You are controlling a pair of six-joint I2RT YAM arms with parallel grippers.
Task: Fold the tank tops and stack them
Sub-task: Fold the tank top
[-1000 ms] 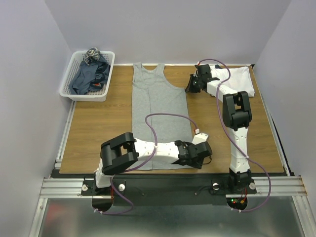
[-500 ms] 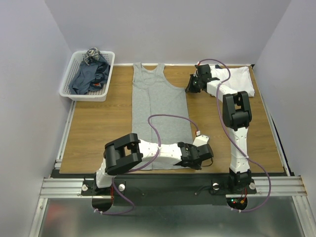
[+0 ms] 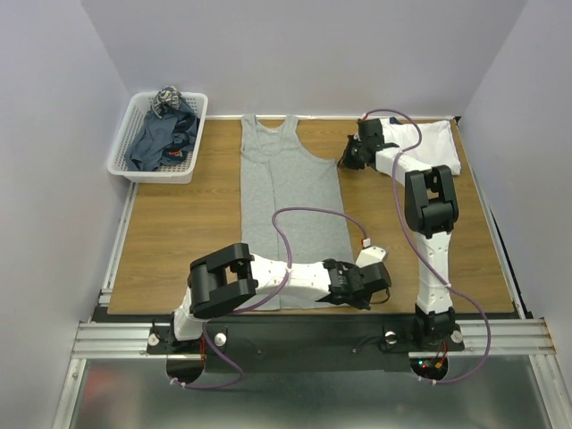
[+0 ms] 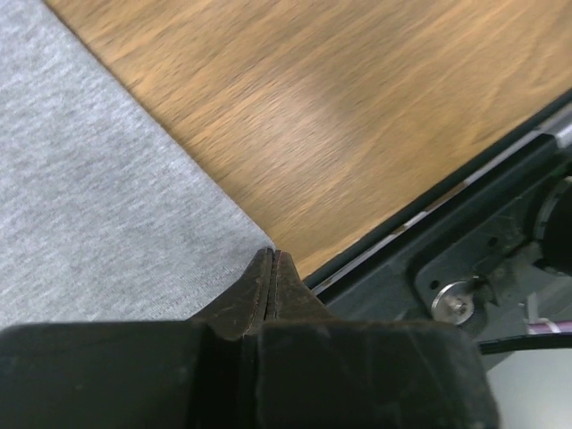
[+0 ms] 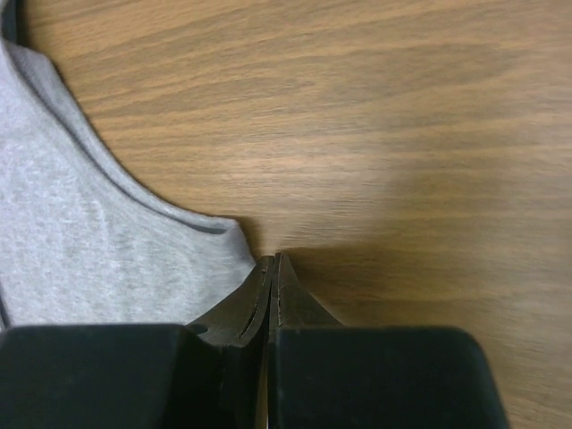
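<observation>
The light grey tank top (image 3: 290,192) lay spread flat down the middle of the tabletop (image 3: 179,232), with its straps at the far edge and its hem at the near edge. The left jaws were pressed fully together at its near right hem corner, just beside the tabletop's near edge. We could not tell whether any cloth was caught between them. The right jaws, likewise pressed together, sat at the lower corner of the right armhole with their tips at the fabric's edge. There too we could not make out a pinch. A white tank top (image 3: 433,147) lay in the far right corner, partly under the right arm (image 3: 429,201). In the far left corner stood a white basket (image 3: 121,152) holding dark blue-grey tops (image 3: 156,138) in a heap.
</observation>
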